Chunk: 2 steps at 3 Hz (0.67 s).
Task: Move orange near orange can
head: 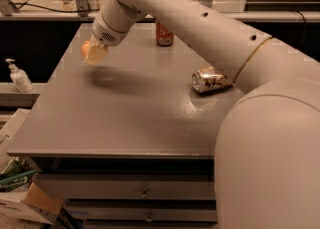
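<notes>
One orange [85, 48] sits pinched in the fingers [98, 56] of the gripper [93, 54], which are closed about it and hide all but a sliver of it. It hangs above the worktop [125, 118], well to the left of the orange can [210, 79] and a little nearer the camera. The fruit looks light, firm and round, with skin smooth enough to slip, so a hold across its widest middle suits it. The crushed can would likely skid at a nudge.
</notes>
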### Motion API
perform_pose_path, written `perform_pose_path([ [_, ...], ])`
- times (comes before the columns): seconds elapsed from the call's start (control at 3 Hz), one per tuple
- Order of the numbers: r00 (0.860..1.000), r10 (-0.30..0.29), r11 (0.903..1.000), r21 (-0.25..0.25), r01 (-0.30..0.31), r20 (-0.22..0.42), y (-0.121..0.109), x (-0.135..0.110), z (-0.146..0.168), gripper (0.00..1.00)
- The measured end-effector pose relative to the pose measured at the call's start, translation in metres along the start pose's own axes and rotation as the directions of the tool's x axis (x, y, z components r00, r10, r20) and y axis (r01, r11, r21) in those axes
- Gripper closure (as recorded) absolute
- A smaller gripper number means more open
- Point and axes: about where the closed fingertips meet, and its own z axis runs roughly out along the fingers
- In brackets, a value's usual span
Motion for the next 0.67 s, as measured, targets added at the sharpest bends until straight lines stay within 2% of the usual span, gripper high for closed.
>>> perform_pose_path([
  [0.33, 0.999, -0.002, 0.9976, 0.070, 0.005, -0.039, -0.011, 0.015, -0.031, 1.00],
  [0.67, 0.996, -0.003, 0.9892, 0.146, 0.015, -0.085, -0.026, 0.034, -0.066, 1.00],
])
